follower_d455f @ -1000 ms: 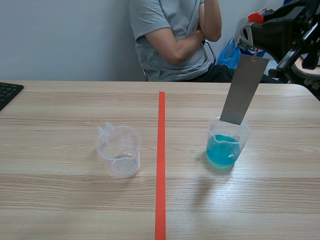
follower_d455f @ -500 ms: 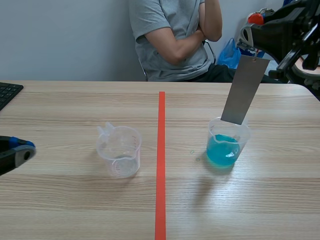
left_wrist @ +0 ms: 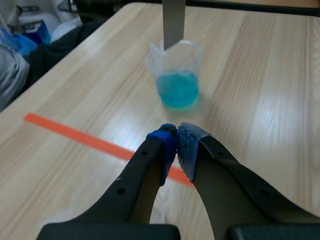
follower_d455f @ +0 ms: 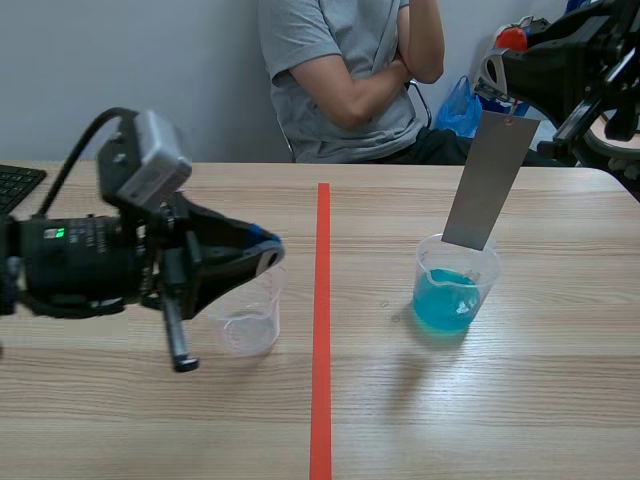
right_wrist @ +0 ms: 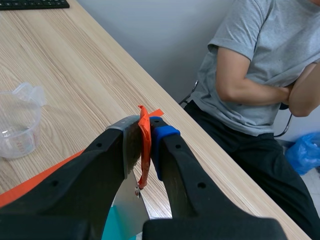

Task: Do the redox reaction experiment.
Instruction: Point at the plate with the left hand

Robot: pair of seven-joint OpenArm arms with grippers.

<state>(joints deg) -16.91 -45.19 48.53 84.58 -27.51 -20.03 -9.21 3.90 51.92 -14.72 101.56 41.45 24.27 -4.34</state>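
Observation:
An empty clear beaker [follower_d455f: 243, 318] stands left of the tape line, partly hidden behind my left gripper [follower_d455f: 266, 254], which hovers just above it, fingers shut with nothing between them. The left wrist view looks past that gripper [left_wrist: 176, 142] to the beaker of blue liquid [left_wrist: 175, 82]. Right of the line stands this beaker of blue liquid [follower_d455f: 452, 290]; a grey metal strip [follower_d455f: 488, 180] hangs with its lower end inside the rim. My right gripper [follower_d455f: 506, 88] is high at the far right, shut [right_wrist: 145, 127] on the strip's orange tab [right_wrist: 144, 150].
A person in a grey shirt [follower_d455f: 345, 80] sits across the table with arms folded. A black keyboard [follower_d455f: 15, 185] lies at the far left edge. The orange-red tape line [follower_d455f: 322, 330] runs down the middle. A blue bag [follower_d455f: 460, 105] is behind the table.
My left arm has swept in from the left edge to just over the empty beaker. The right arm, the strip and both beakers have kept still.

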